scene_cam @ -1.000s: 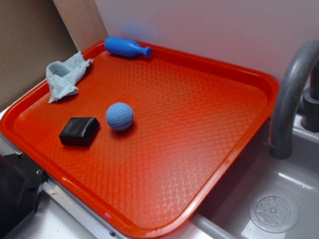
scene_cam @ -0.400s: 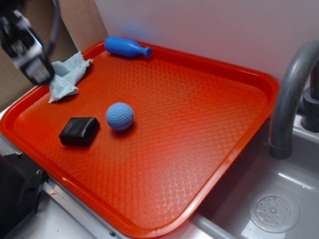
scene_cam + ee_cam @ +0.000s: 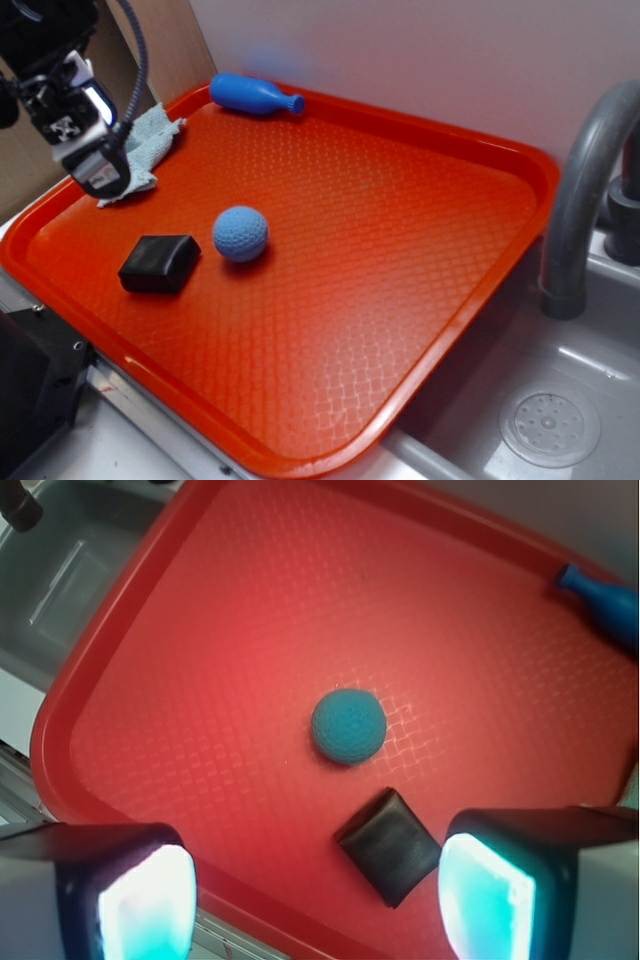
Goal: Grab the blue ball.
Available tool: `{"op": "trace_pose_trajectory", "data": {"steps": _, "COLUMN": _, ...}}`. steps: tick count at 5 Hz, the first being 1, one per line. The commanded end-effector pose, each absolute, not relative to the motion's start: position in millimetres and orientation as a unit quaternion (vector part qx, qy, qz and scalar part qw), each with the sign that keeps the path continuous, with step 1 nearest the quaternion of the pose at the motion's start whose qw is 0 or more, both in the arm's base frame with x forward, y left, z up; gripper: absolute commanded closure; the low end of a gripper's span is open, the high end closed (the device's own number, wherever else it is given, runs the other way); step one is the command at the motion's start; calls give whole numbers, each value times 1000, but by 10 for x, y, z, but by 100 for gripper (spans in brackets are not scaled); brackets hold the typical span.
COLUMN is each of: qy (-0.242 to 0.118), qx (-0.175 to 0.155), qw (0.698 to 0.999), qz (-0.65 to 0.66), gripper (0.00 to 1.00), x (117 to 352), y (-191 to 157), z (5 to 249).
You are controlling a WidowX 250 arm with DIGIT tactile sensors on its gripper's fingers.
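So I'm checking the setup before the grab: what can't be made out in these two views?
- Exterior view: the gripper is seen from the side, so its fingers' spread is unreadable there; it hides part of the grey cloth.
- Wrist view: the blue pin toy is cut off by the right edge; all but a sliver of the cloth is out of frame.
- Wrist view: the fingers are cropped by the bottom edge.
- Both views: the underside of the blue ball and the far side of the black block are hidden.

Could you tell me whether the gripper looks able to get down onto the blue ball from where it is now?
Probably yes. The gripper hangs open above the tray's left edge, and the blue ball sits uncovered. The black block lies close beside it but apart, which may crowd one finger.
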State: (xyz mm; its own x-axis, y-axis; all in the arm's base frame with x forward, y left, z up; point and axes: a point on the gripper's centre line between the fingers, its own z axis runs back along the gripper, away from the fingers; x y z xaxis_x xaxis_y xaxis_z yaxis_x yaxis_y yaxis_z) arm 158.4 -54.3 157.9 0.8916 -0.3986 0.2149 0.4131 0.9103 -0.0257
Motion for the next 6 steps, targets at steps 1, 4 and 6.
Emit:
{"op": "trace_pose_trajectory", "data": {"steps": 1, "qy": -52, "qx": -5, "qw": 969, "qz": -240, "gripper": 0, "x": 1910, "y": -782, "z": 1284}}
{"op": "trace_pose_trajectory", "data": {"steps": 4, "qy": 5, "qx": 41, "qw": 970, "qz": -238, "gripper": 0, "x": 2345, "y": -873, "z": 548}}
{"op": "trace_pose_trajectory", "data": {"steps": 6, "qy": 57, "qx": 79, "qw": 968, "qz": -233, "gripper": 0, "x": 2079, "y": -591, "z": 276}}
